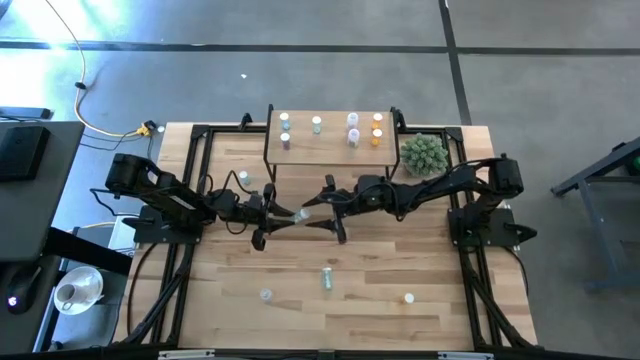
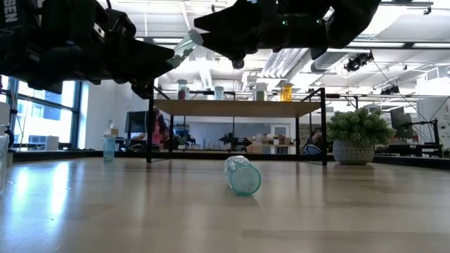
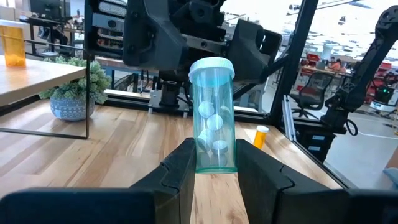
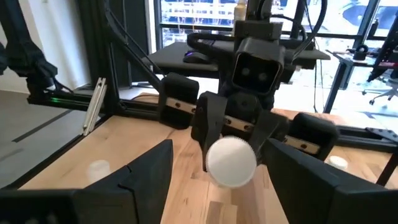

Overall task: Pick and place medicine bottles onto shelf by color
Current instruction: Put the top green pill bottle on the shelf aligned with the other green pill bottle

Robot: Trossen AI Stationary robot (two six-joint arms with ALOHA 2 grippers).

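Above the middle of the wooden plank surface (image 1: 360, 300), the left claw (image 3: 214, 171) grips a pale green, white-capped cylindrical medicine bottle (image 3: 214, 118) by its base. The right claw (image 1: 318, 212) faces its cap with fingers spread open, not touching. The small light-wood shelf (image 1: 330, 148) stands at the far edge.

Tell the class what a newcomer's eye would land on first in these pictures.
Two dark arms meet above mid-table: the left tool is shut on a pale green medicine bottle, its white cap pointing into the open right tool. Behind them, the shelf carries a row of bottles, beside a spiky green plant.
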